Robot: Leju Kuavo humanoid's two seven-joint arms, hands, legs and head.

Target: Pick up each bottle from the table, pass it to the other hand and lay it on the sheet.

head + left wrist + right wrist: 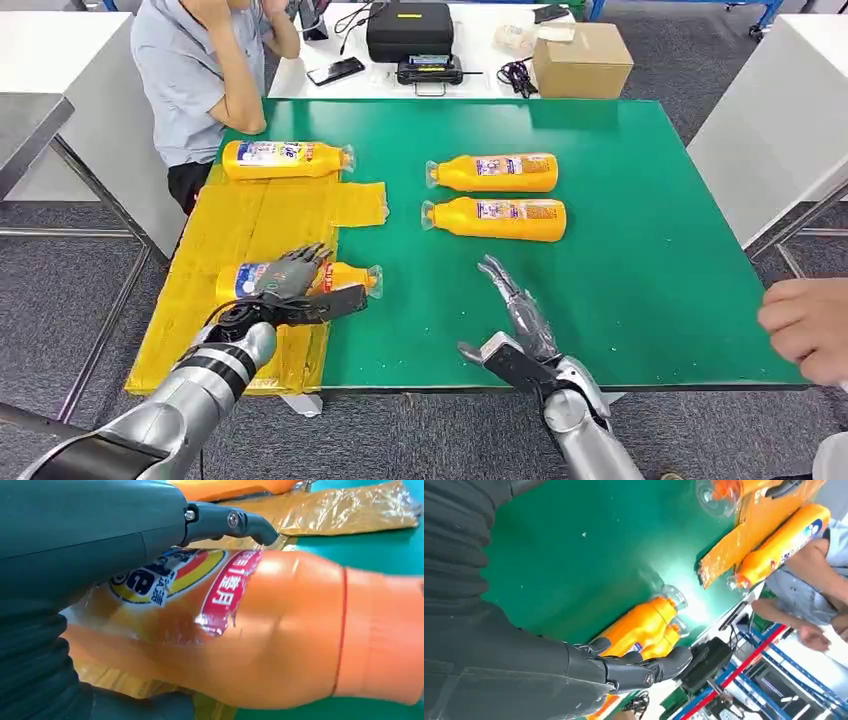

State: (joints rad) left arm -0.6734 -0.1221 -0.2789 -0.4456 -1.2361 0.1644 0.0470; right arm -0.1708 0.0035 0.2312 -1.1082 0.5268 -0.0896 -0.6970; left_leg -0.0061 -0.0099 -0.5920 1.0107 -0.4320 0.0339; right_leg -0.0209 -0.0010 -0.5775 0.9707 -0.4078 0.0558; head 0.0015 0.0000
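Head view shows the green counter (620, 260) with a crinkly yellow plastic sheet (240, 225) on its left side. The left hand (290, 285) is open over a yellow plastic bottle with a clear cap (345, 275), which lies on its side at the near edge of the sheet. Left wrist view shows this bottle close up, with its red and blue label under the thumb (230, 522). The right hand (515, 320) is tilted up above the counter with its fingers straight and holds nothing. Another yellow bottle (285, 159) lies at the far end of the sheet. Two more yellow bottles (495, 172) (495, 218) lie side by side on the green counter, well apart from both hands. A person in a grey shirt (195, 70) sits at the far left corner.
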